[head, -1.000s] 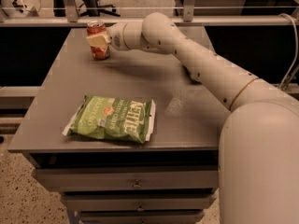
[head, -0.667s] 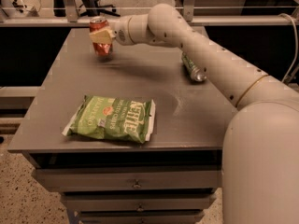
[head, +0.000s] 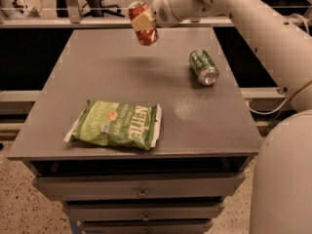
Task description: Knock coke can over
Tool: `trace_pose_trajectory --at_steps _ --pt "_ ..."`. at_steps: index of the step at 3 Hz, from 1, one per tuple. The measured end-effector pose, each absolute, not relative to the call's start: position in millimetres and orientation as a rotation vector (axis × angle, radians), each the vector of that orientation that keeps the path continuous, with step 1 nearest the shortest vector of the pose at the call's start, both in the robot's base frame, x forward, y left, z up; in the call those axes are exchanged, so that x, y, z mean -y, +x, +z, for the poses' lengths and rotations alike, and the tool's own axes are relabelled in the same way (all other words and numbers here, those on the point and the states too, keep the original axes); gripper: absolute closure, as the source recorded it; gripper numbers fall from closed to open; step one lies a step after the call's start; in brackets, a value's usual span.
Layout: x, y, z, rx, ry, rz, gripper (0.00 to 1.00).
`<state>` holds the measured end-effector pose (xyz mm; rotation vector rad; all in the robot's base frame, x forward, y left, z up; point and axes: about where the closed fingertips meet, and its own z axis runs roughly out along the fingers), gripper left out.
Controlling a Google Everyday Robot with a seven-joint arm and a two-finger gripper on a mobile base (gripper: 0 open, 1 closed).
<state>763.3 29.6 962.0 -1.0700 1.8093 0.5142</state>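
Observation:
The coke can (head: 140,9), red-orange with a silver top, is held in the air above the far part of the grey table (head: 117,77), tilted a little. My gripper (head: 144,21) is shut on the can's middle, its pale fingers (head: 142,21) wrapped across the can. The white arm comes in from the upper right.
A green soda can (head: 204,67) lies on its side at the table's right. A green Kettle chip bag (head: 115,124) lies flat at the front left. Drawers (head: 141,186) sit under the tabletop. A rail and chair stand behind the table.
The gripper has lifted the coke can off the table's far left and carried it rightwards and up. The green can, earlier hidden by the arm, now shows.

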Motion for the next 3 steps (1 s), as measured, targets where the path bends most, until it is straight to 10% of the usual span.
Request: trace_pose_trajectory --at_steps 2,3 --pt "4.6 711.4 936.0 -1.969 -1.410 0.401 1.00" --pt "-9.2 691.0 921.1 -1.945 -1.597 0.436 0.84"
